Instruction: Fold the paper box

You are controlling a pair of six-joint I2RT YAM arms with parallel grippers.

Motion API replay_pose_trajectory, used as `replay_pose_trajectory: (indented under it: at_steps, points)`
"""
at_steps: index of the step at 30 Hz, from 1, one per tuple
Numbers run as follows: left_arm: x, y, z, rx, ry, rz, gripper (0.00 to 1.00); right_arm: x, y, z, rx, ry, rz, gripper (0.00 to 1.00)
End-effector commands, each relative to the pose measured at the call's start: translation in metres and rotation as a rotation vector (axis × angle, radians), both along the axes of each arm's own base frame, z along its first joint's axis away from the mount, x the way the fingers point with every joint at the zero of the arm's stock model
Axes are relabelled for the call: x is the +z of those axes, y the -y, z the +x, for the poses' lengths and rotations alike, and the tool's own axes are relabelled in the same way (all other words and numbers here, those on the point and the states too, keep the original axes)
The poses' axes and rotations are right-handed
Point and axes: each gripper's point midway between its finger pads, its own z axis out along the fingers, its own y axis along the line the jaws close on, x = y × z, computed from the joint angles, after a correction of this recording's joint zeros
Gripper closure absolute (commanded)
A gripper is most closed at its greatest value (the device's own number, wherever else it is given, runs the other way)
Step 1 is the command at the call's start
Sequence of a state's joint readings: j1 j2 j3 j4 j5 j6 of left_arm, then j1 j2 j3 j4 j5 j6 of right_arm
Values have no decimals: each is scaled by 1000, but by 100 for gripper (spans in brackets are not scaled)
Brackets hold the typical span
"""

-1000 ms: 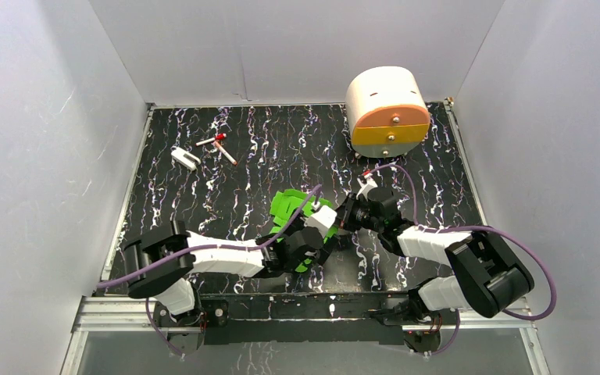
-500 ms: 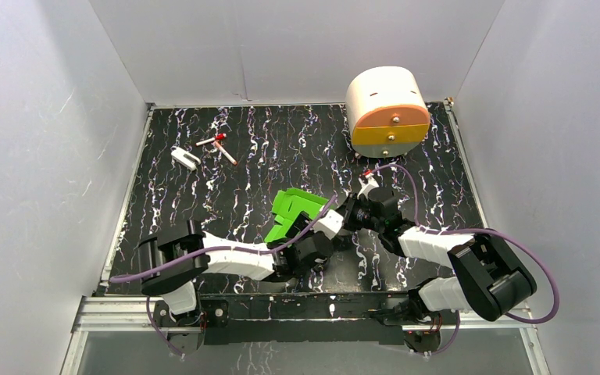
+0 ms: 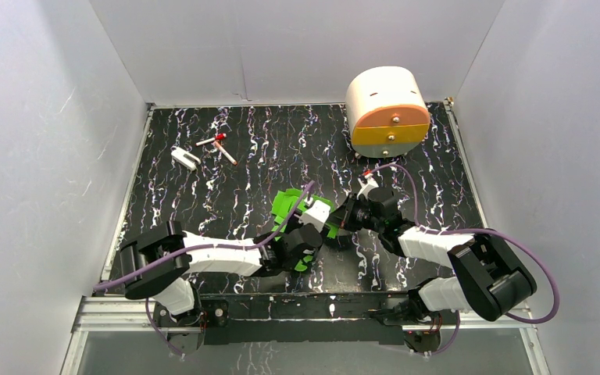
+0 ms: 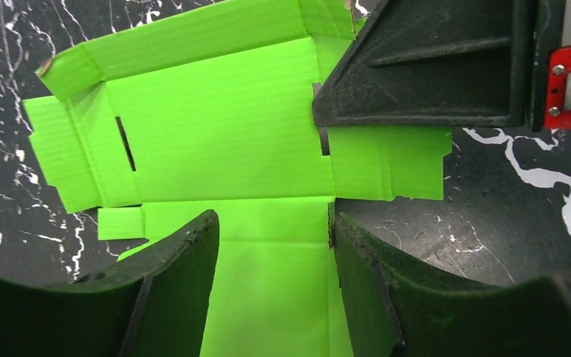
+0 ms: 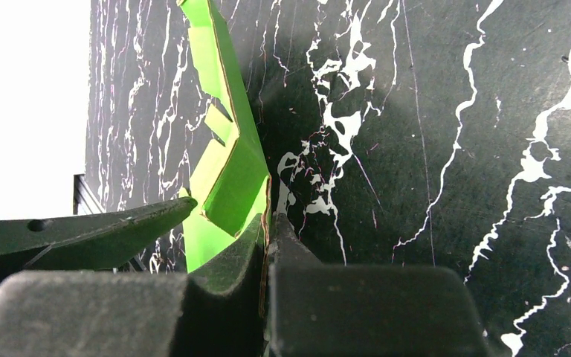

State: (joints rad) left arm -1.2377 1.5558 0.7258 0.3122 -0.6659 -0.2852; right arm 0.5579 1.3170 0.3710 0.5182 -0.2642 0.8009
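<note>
Paper box [image 3: 287, 205] sits near the front middle of the black marbled table [image 3: 266, 148], between the two arms. It is a mostly unfolded green sheet with its flaps and slots showing. Left gripper [image 4: 273, 227] has its jaws moderately apart, straddling one panel of the sheet; can't tell if they press it. Right gripper [image 5: 266, 223] is pinched on the sheet's right side, card clamped between both fingers. Cream-and-orange drawer unit [image 3: 387, 105] is back right, well apart. Small white piece [image 3: 185, 158] and red-white sticks [image 3: 219, 146] are back left.
</note>
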Motion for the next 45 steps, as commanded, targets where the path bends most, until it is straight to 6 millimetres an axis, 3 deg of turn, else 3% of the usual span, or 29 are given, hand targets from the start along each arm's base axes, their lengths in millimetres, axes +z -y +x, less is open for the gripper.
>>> replay_pose_trajectory:
  at_steps: [1,9,16,20,24,29,34,45]
  points:
    - [0,-5,2,29,-55,-75,46,17,-6,7,26,72,10,94]
    - [-7,-13,7,26,-173,-192,45,11,-4,9,42,101,-27,93]
    - [29,-14,10,-59,-200,-347,30,7,-4,11,69,122,-66,93]
    - [48,-33,26,-31,-166,-394,23,12,-3,13,77,156,-83,92]
    - [57,-66,52,58,-126,-423,20,16,-2,15,100,195,-104,91]
    - [46,-108,79,165,-134,-413,19,17,-2,16,125,221,-126,91]
    - [32,-133,86,193,-173,-451,20,20,-6,14,166,243,-125,91]
    - [14,-124,96,47,-270,-547,30,20,-15,13,242,284,-108,90]
